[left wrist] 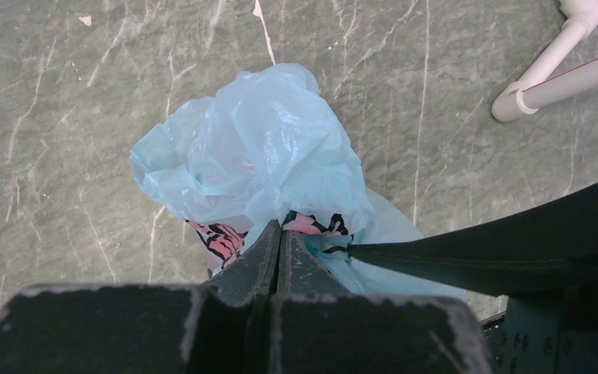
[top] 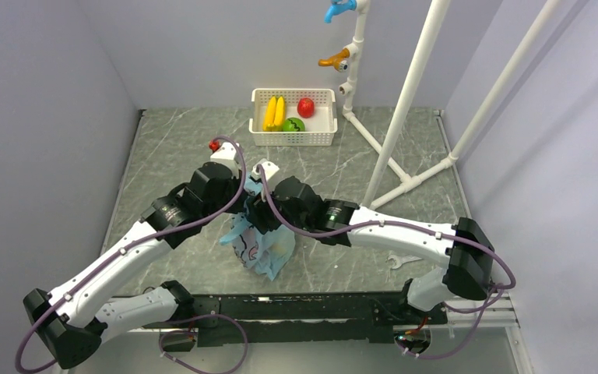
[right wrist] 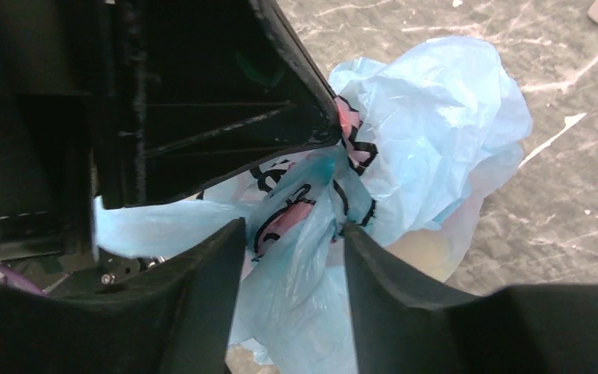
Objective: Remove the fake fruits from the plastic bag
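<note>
Grey desk: from nine o'clock my left gripper clamps the plastic bag; only the right wrist view shows my right gripper parted, perhaps slack, around it.

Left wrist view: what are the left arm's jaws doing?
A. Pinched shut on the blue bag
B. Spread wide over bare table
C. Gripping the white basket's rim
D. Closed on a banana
A: the left jaws are pressed together with the printed edge of the blue bag caught between them, and the rest of the bag bunches up just beyond their tips.
</note>
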{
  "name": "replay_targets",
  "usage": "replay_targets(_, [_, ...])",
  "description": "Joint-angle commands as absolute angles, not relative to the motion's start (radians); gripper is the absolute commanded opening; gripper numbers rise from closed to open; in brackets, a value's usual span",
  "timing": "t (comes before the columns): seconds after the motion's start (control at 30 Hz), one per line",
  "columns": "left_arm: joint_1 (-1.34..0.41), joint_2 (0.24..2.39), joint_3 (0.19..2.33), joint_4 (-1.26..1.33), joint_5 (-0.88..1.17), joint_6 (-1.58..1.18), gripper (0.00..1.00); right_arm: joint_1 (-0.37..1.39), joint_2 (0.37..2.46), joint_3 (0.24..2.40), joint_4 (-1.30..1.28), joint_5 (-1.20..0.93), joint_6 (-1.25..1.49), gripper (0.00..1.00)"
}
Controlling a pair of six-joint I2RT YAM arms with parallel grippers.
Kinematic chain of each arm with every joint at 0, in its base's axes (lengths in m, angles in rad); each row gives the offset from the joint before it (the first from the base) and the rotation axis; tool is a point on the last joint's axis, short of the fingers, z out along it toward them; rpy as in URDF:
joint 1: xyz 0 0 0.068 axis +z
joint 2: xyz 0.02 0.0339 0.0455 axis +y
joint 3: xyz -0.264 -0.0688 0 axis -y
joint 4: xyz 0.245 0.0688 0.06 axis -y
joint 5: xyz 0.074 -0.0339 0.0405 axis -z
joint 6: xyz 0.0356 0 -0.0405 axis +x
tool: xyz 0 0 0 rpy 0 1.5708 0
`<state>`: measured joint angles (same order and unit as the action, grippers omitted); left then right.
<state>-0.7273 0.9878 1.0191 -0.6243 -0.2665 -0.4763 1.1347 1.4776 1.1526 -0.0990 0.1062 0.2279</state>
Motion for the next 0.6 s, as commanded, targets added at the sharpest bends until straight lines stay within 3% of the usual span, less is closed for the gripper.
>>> replay_targets(0.0, [-0.725,0.947,1.016,-0.569,-0.262,-0.493,0.0,1.134,1.469,1.183,-0.081,0.149,0.264,0.46])
replay_targets(0.07, [-0.725,0.945,1.019,-0.582,-0.274,-0.494,0.0,1.135,1.454,1.155,-0.061,0.173,0.262,0.39])
replay_targets(0.23, [-0.726,0.925,1.017,-0.603,-0.323,-0.507,0.0,1.134,1.428,1.114,-0.041,0.214,0.262,0.01])
replay_targets(0.57, [-0.72,0.868,0.974,-0.699,-0.602,-0.62,0.0,1.131,1.281,0.944,0.114,0.132,0.166,0.0])
